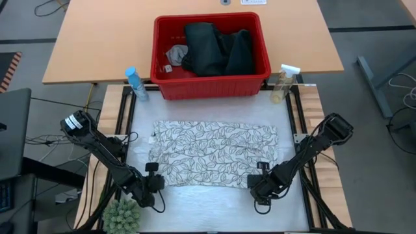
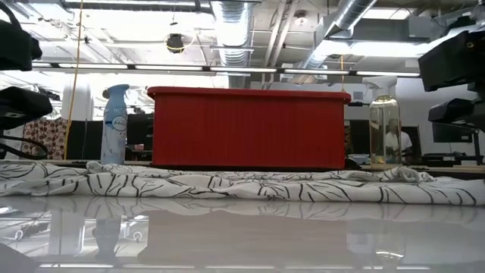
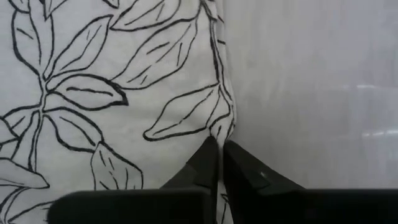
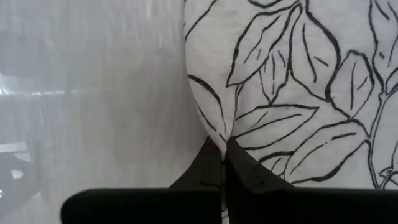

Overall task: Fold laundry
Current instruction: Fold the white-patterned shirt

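Note:
A white cloth with a grey leaf print [image 1: 214, 153] lies spread flat on the white table top; in the low view the cloth [image 2: 227, 186] shows as a low rumpled band. My left gripper [image 1: 158, 184] is shut at its near left corner. My right gripper [image 1: 260, 184] is shut at its near right corner. Dark jeans [image 1: 218, 49] and a small grey cloth [image 1: 175, 55] lie heaped in the red basket [image 1: 211, 91] at the far side. My left gripper pinches the cloth's near edge at the near left corner [image 3: 221, 129] between its two fingers, coming steeply from above. The cloth puckers slightly at the fingertips [image 3: 208, 158] and otherwise lies flat on the table. One layer or several, I cannot tell. My right gripper pinches the cloth's near edge at the near right corner [image 4: 219, 132] between its two fingers, coming steeply from above. The cloth lies flat on the table beyond the fingertips [image 4: 239, 162]. One layer or several, I cannot tell.
A blue spray bottle [image 1: 135, 82] stands left of the basket and a clear spray bottle [image 1: 284, 81] right of it. A green plant [image 1: 121, 216] sits at the near left corner. Bare table top [image 1: 208, 208] lies between the cloth and the near edge.

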You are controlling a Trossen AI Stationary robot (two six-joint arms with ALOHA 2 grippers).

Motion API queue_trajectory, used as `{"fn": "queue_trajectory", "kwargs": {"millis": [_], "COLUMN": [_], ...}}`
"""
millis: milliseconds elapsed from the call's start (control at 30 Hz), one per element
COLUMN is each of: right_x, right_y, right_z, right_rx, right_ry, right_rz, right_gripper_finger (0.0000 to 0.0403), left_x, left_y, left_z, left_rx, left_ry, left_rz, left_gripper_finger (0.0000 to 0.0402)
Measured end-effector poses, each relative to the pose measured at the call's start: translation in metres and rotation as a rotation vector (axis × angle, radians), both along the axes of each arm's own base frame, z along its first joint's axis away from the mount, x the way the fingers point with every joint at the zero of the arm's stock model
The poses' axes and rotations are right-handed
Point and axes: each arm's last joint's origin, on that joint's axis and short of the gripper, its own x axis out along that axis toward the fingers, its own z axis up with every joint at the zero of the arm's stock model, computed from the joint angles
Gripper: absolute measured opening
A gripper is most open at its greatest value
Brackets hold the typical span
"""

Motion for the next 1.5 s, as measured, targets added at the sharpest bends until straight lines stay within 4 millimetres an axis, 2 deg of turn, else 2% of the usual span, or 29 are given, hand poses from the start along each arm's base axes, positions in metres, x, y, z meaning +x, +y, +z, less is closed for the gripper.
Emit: {"fn": "queue_trajectory", "kwargs": {"millis": [333,600,933,1167,1500], "right_x": [0.002,0.002,0.001,0.003,0.008], "right_y": [0.002,-0.004,-0.037,-0.055,-0.075], "right_z": [0.012,0.028,0.058,0.057,0.051], "right_rx": [-0.033,0.102,0.186,0.169,0.166], "right_ry": [0.049,0.071,0.080,0.139,0.156], "right_rz": [0.021,-0.017,-0.184,-0.187,-0.203], "right_gripper_finger": [0.0023,0.0024,0.0024,0.0023,0.0023], "left_x": [0.013,0.018,0.026,0.032,0.020], "left_y": [0.008,0.030,0.058,0.075,0.092], "left_z": [0.024,0.046,0.056,0.060,0.083], "left_rx": [-0.085,-0.118,-0.086,-0.086,-0.082], "left_ry": [-0.021,-0.086,-0.105,-0.118,-0.198], "left_rz": [0.042,0.121,0.198,0.273,0.311], "left_gripper_finger": [0.0000,0.0000,0.0000,0.0000,0.0000]}}
